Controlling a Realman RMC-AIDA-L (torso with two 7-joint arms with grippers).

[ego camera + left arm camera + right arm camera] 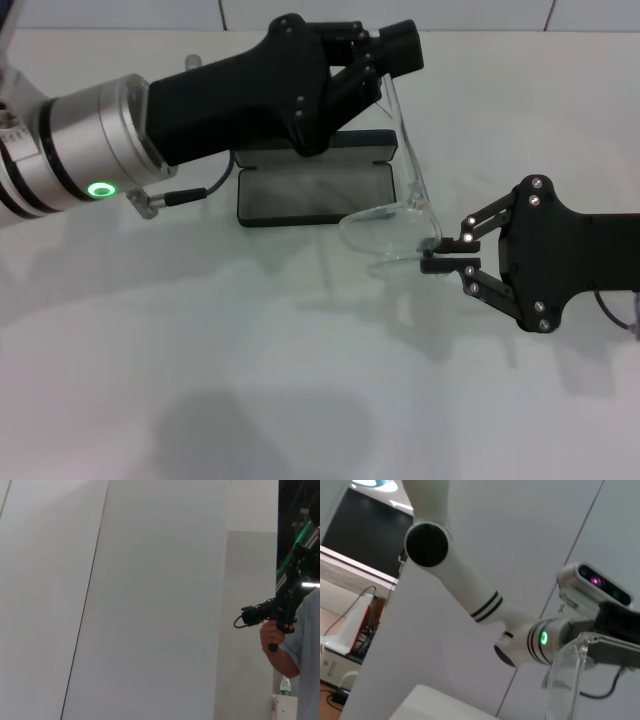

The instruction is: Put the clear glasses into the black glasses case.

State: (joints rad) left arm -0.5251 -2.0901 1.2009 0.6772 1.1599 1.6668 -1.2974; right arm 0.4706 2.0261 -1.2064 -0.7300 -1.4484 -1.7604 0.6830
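No text, label, brand, number or sign can be read in any of the views. The black glasses case [313, 185] lies open on the desk [250, 350], and no lettering can be made out on it. The bottle [285, 686] seen in the left wrist view carries nothing legible, and the arm's green ring light [100, 189] is a plain glow without characters.

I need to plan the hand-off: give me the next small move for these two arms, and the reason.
Probably draw the left gripper back from the clear glasses while the right gripper keeps hold of them. The right gripper is shut on the lens end and the left gripper is at one arm's tip but does not hold it, so the pair is held in the air, mostly beside the case's right end rather than above its grey lining.
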